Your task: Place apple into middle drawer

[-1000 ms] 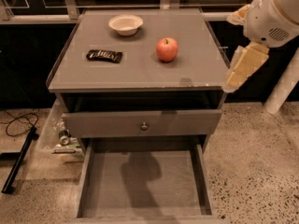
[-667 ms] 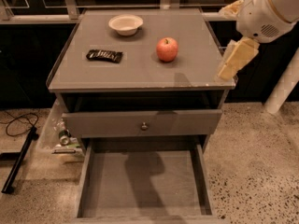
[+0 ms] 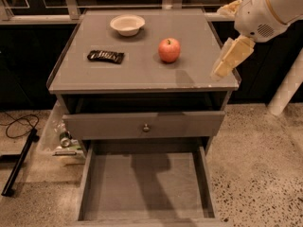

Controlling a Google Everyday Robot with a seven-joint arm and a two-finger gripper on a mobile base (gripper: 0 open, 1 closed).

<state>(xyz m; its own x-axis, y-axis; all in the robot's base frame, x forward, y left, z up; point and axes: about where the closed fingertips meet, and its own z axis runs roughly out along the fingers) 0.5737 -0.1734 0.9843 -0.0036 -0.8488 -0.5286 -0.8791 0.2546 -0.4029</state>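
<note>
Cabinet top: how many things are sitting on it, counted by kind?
Apple: 1
White bowl: 1
Dark snack bar: 1
Total: 3
The gripper hangs over the right edge of the cabinet top, apart from all three.

You can see that the cream two-finger gripper [image 3: 223, 66] has moved left, over the right edge of the flat grey cabinet top [image 3: 142, 72], nearer the round red apple [image 3: 169, 49].
</note>
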